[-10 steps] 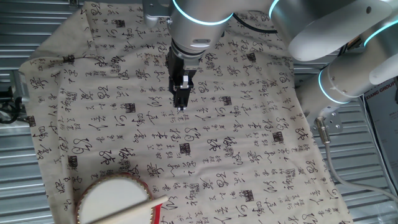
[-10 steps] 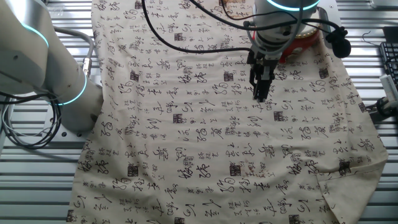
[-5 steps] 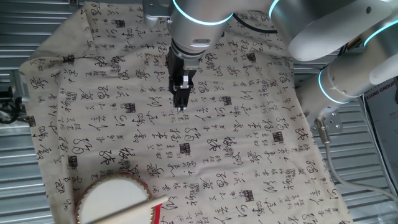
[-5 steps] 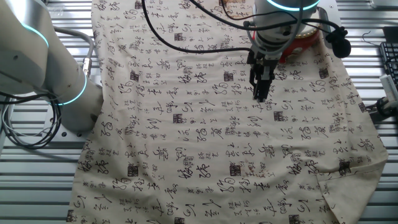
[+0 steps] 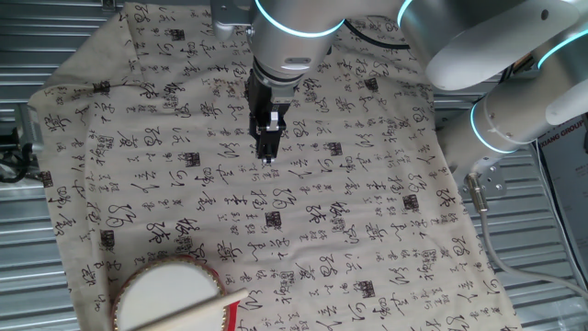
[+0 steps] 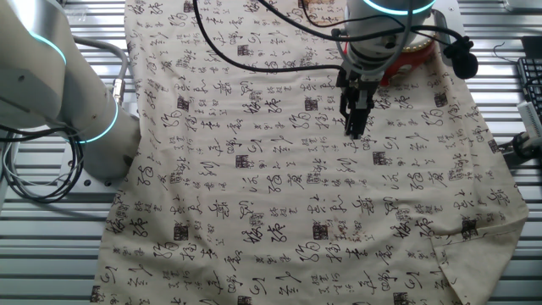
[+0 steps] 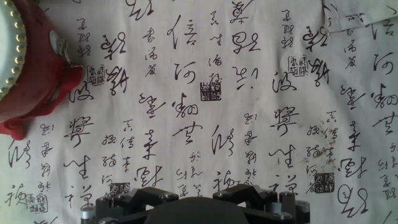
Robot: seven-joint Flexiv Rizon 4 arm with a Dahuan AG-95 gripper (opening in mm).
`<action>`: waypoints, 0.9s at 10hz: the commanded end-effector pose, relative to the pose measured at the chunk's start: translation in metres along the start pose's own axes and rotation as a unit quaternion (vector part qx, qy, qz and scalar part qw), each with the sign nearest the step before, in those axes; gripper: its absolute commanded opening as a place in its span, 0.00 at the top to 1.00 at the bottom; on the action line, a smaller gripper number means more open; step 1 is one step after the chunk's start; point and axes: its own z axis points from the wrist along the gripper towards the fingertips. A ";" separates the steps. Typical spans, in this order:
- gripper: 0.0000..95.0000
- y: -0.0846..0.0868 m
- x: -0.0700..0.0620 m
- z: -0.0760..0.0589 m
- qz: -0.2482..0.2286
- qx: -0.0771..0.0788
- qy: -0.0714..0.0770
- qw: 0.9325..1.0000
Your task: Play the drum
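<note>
The drum [image 5: 163, 296], with a cream-white head and a red studded rim, sits at the near left corner of the cloth in one fixed view. A pale wooden stick [image 5: 188, 309] lies across it. My gripper [image 5: 267, 156] hangs over the middle of the cloth, well away from the drum, with its fingers wide apart and nothing in them. In the other fixed view the gripper [image 6: 354, 127] points down and the drum's red side [image 6: 417, 56] shows behind the wrist. In the hand view the drum [image 7: 28, 74] is at the upper left and only the gripper's dark base [image 7: 193, 210] shows.
A beige cloth [image 5: 367, 202] printed with black calligraphy covers the middle of the table. Grey slatted metal [image 5: 542, 276] surrounds it. The arm's white links [image 5: 514, 83] stand at the right, and the arm's base [image 6: 76, 110] at the left of the other view.
</note>
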 end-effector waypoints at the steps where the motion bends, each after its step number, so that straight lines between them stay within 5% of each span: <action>1: 1.00 0.000 0.000 0.000 -0.138 0.021 -0.029 0.990; 9: 1.00 0.000 0.000 -0.001 -0.134 0.014 -0.028 0.990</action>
